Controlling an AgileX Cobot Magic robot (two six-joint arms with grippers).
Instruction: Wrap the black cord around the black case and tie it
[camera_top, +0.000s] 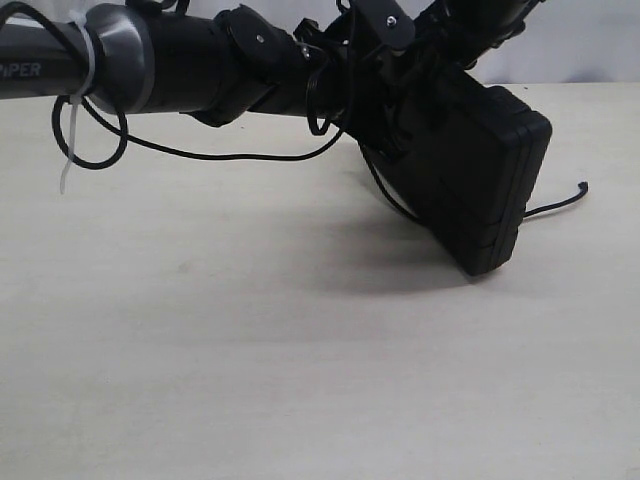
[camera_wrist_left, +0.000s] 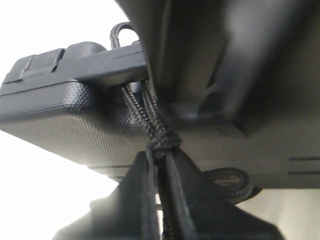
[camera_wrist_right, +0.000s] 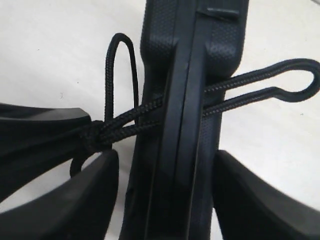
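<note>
A: Two questions: where is the black case (camera_top: 480, 190), and who holds what?

B: It sits tilted over the desk (camera_top: 200, 380). The left gripper (camera_wrist_left: 159, 155) is clenched on the black cord (camera_wrist_left: 145, 112) at its knot, and strands cross the case's edge. The right gripper (camera_wrist_right: 166, 155) straddles the case; whether it is gripping, I cannot tell.

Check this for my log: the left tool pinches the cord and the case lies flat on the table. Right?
Not flat: the case is tilted steeply up, as the exterior view shows. The left tool does pinch the cord.
</note>
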